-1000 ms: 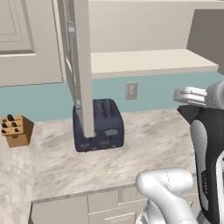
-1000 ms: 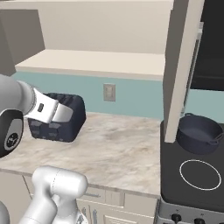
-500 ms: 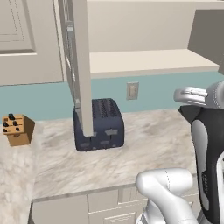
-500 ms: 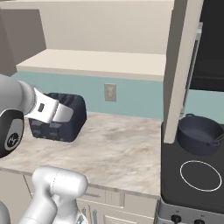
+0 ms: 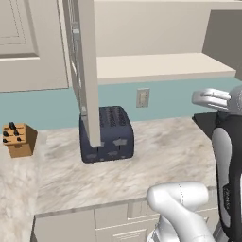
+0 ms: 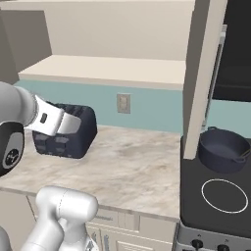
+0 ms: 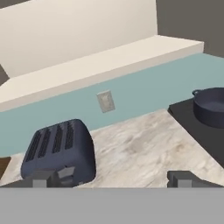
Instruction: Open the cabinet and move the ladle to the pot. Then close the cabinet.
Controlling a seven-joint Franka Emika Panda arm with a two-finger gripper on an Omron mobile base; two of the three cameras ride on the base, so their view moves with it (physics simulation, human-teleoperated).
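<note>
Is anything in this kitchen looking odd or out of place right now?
Only the cabinet doors: both stand swung open, edge-on over the counter, one in front of the toaster, the other by the stove. The pot sits upright on the stove and looks empty. Nothing looks spilled or damaged.

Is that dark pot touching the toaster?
Apart. The hand view shows bare counter between the toaster and the pot.

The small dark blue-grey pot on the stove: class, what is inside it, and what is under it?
The small round dark blue-grey pot shows a bare dark inside with no ladle; its near wall hides part of the bottom. Under it lies the black stove top; whether a burner ring lies beneath is covered.
</note>
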